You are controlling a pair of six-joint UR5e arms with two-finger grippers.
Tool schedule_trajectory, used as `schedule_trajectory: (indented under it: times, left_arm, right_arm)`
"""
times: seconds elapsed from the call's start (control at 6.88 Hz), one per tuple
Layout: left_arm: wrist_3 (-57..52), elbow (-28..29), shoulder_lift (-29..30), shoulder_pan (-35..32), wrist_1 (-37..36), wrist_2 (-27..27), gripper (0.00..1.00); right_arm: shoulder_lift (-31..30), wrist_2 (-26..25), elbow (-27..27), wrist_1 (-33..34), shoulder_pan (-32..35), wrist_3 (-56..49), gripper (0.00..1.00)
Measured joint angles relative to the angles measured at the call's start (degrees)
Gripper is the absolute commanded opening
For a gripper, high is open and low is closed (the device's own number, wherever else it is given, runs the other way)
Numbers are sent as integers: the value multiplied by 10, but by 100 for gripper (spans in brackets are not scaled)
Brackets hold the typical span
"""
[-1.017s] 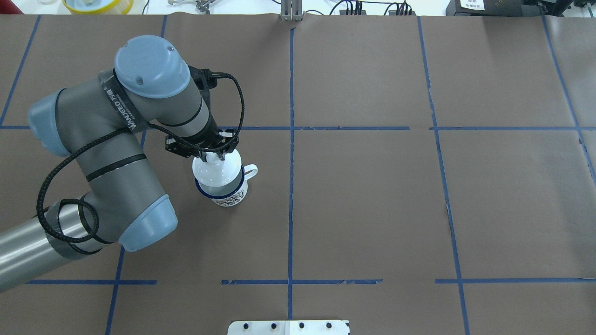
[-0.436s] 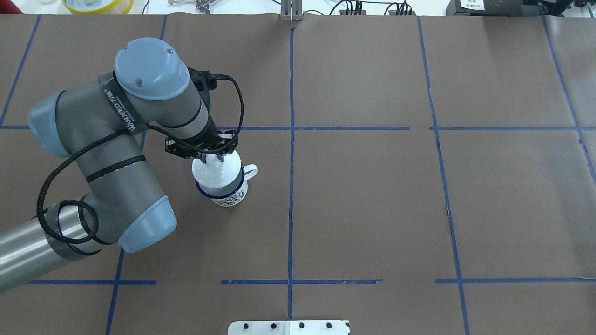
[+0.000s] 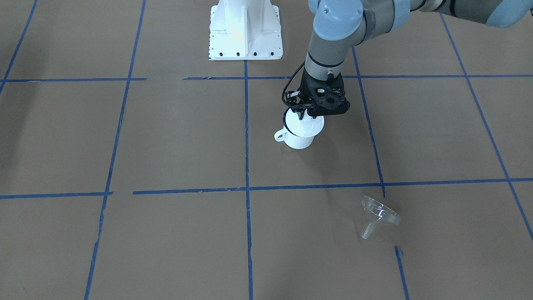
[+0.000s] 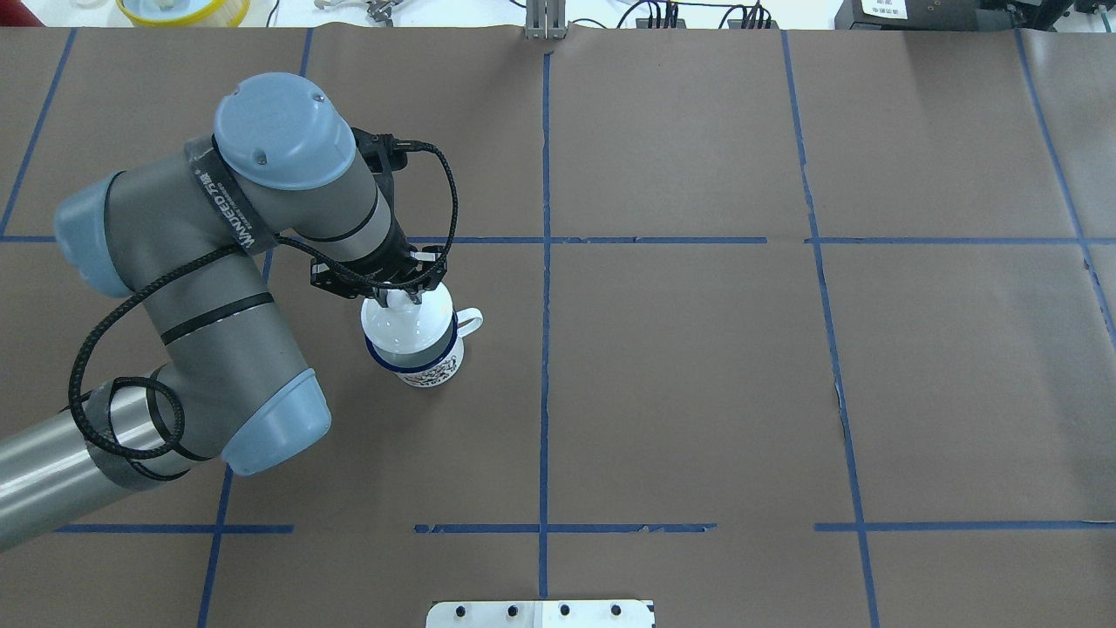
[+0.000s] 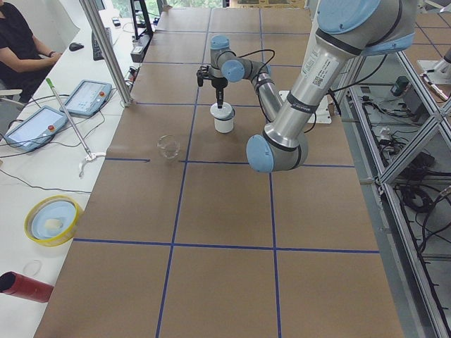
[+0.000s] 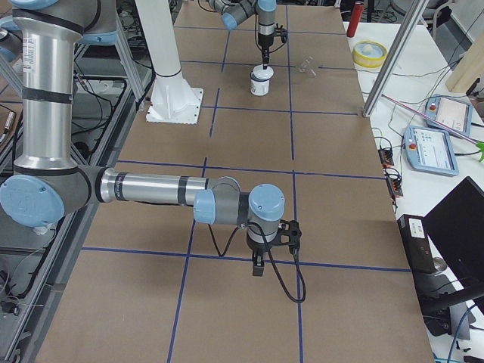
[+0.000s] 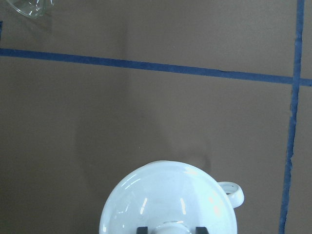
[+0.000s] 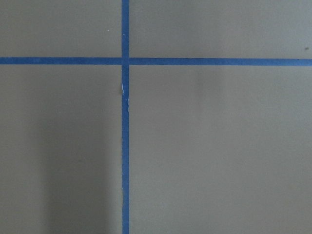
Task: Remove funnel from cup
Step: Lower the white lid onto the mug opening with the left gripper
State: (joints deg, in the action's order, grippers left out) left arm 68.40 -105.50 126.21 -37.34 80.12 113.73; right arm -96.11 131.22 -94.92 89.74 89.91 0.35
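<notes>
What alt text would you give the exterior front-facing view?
The left arm's end effector meets the top of a white domed lid sitting on a white mug. A clear funnel lies on its side on the brown table, apart, nearer the camera.

In my left wrist view, the bottom edge cuts off the white domed lid and my left claw, so I cannot tell whether it touches the knob. The lid hides the inside of the enamel mug. The top-left corner crops the clear funnel. My right claw is outside this view.
</notes>
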Motion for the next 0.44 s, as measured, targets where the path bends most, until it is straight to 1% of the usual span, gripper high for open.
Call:
schedule_trajectory:
  times: [0.44]
  left_arm:
    - [1, -1, -1, 3, 0, 0, 0]
  right_arm:
    - [0, 0, 1, 0, 0, 0, 100]
